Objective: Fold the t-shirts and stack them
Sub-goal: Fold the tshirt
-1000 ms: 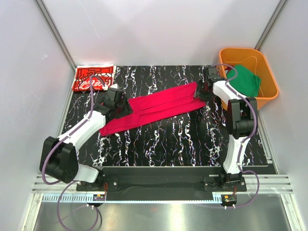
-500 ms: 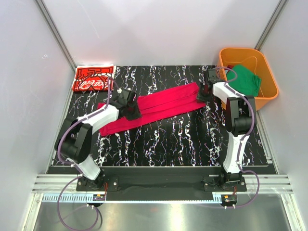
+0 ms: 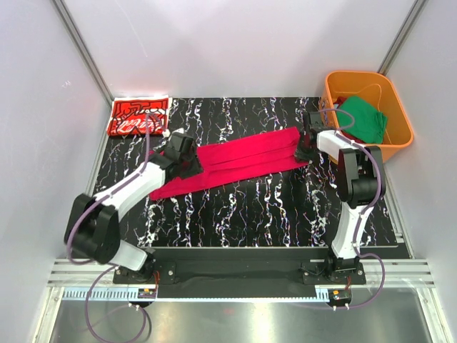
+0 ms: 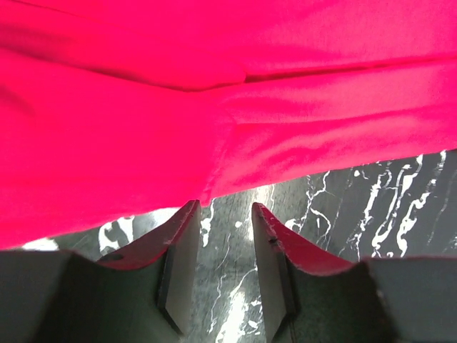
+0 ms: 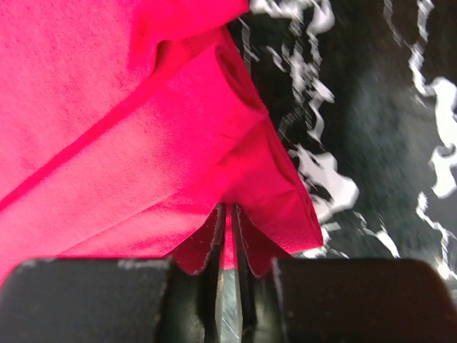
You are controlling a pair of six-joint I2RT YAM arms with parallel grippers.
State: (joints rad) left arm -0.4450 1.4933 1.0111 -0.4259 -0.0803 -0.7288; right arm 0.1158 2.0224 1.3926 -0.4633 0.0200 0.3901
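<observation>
now the red tee [image 3: 235, 161] lies stretched in a long band slantwise across the table [image 3: 271, 207]. the right gripper [image 5: 227, 232] is clenched on a fold at its right end. the left gripper [image 4: 225, 214] stands released near its left end, jaws apart at the hem with nothing between them. the printed tee [image 3: 138, 116] lies folded at the far left corner, and the green tee [image 3: 364, 118] is in the tub [image 3: 357, 73].

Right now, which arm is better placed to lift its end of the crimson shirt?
Right. The right gripper pinches the crimson shirt at its corner; the left gripper stands open at the hem, bare table between its fingers.
</observation>
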